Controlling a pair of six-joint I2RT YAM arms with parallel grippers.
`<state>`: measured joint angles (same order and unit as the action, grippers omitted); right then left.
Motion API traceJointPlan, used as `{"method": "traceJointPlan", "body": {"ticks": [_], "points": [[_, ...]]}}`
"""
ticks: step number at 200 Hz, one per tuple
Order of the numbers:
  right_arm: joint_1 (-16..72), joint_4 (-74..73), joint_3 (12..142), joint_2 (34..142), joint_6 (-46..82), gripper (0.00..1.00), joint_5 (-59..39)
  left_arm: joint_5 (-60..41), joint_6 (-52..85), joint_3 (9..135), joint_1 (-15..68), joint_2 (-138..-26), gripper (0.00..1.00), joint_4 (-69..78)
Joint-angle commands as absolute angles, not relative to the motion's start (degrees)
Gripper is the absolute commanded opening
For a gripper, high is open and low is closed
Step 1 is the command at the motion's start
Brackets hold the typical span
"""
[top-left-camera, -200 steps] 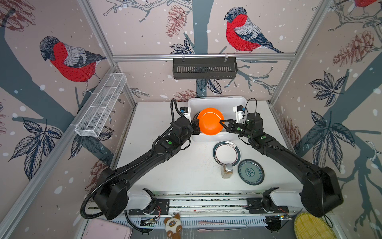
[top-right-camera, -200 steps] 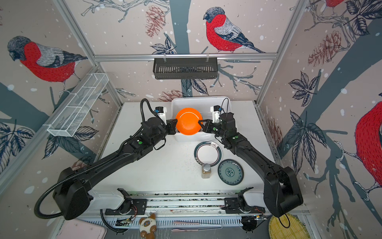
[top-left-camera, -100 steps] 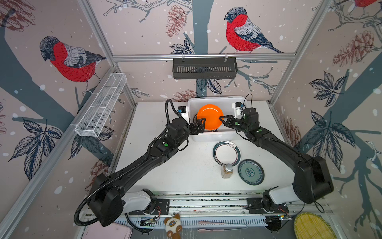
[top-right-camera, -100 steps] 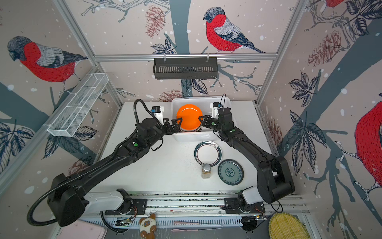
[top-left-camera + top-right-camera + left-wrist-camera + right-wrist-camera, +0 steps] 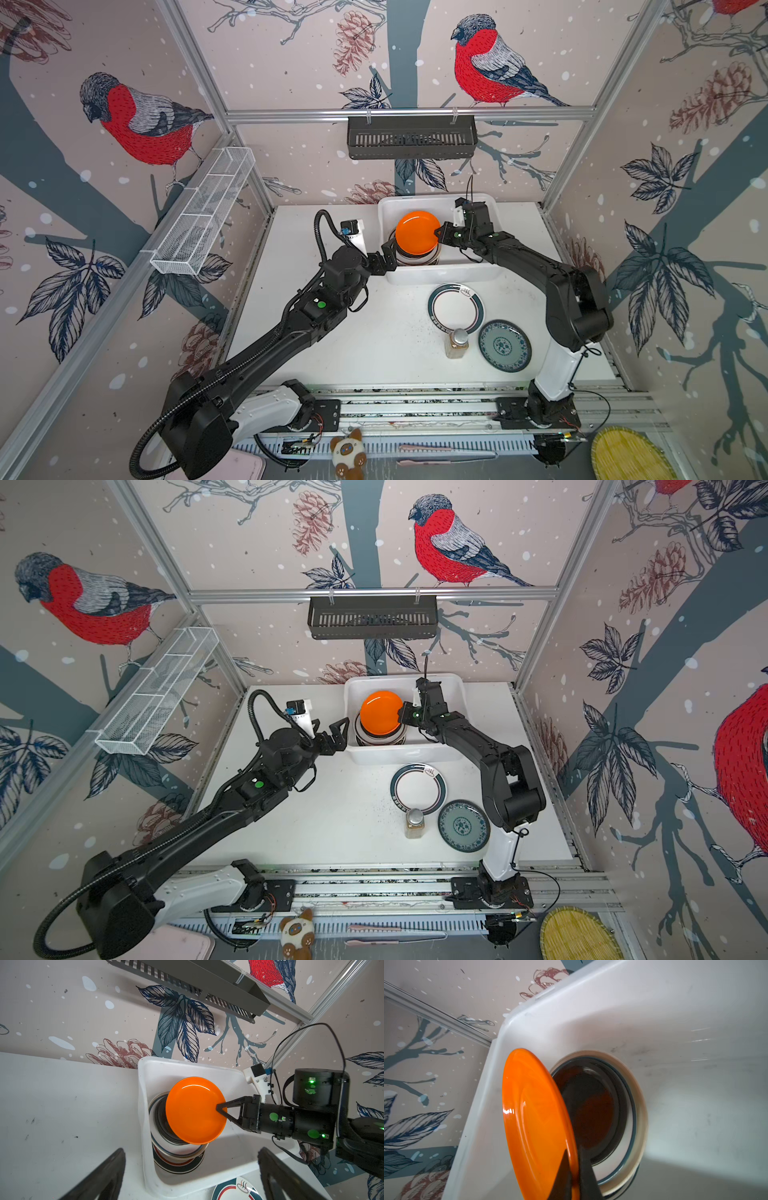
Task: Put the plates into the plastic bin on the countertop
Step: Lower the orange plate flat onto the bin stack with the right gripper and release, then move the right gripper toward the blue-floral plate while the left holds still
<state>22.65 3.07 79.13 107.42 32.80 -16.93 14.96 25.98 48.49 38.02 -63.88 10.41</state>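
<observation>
The right gripper [image 5: 220, 1108] clamps the rim of the orange plate [image 5: 415, 232], tilted over the plate stack [image 5: 178, 1153] at the left end of the plastic bin [image 5: 440, 276]. The left gripper [image 5: 331, 732] has its jaws apart and holds nothing. The plate looks stiff, glossy and probably slippery, so the rim is the place to hold it.

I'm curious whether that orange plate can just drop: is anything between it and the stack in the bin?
Nothing visible. The orange plate, pinched at its rim by the right hand, hangs tilted over the stack in the plastic bin; the open left hand sits aside.
</observation>
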Motion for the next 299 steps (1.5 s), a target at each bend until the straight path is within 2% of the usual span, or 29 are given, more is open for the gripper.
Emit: {"method": "traceJointPlan", "body": {"ticks": [1,66,74,81,91,116,124,133,166,190,226,259,299], "points": [[23.2,5.4,81.6,109.5,30.9,0.00,-16.0,15.9,25.8,47.9,38.0,-63.2,0.98,12.9],[23.7,10.3,88.9,116.4,29.0,0.00,-14.8,15.9,25.7,47.6,38.0,-62.8,0.98,12.0],[23.7,10.4,89.2,116.8,29.0,0.03,-14.6,16.1,25.5,47.7,38.0,-62.7,0.98,11.8],[23.7,10.5,89.4,117.1,29.0,0.10,-14.5,16.3,25.4,47.7,38.0,-62.5,0.98,11.7],[23.7,10.6,89.8,117.4,29.0,0.34,-14.5,16.5,25.3,47.7,38.0,-62.4,0.98,11.6],[23.8,11.1,90.2,116.4,28.2,0.72,-13.6,16.7,25.0,47.7,38.0,-62.4,0.98,11.5],[23.9,11.5,90.1,115.8,27.7,0.81,-12.3,16.8,24.9,47.6,38.0,-62.4,0.98,11.5],[24.1,12.1,90.1,115.1,27.1,0.87,-10.2,16.8,25.0,47.6,38.0,-62.5,0.98,11.6],[24.2,14.5,87.4,108.9,24.9,0.96,-4.2,17.0,23.3,47.5,37.9,-63.1,0.98,11.7],[22.1,13.2,78.2,99.2,26.0,0.96,-6.4,20.8,21.0,46.9,37.6,-63.5,0.98,12.2],[21.4,17.0,62.7,79.2,26.6,1.00,1.3,20.0,20.7,43.9,37.1,-64.2,0.98,16.3],[19.4,23.6,52.0,62.6,30.0,0.99,3.9,18.4,22.1,41.7,37.1,-63.5,0.98,17.8],[17.6,33.4,47.6,53.3,32.6,0.99,5.6,18.5,22.0,39.5,37.1,-62.3,0.98,19.0]]}}
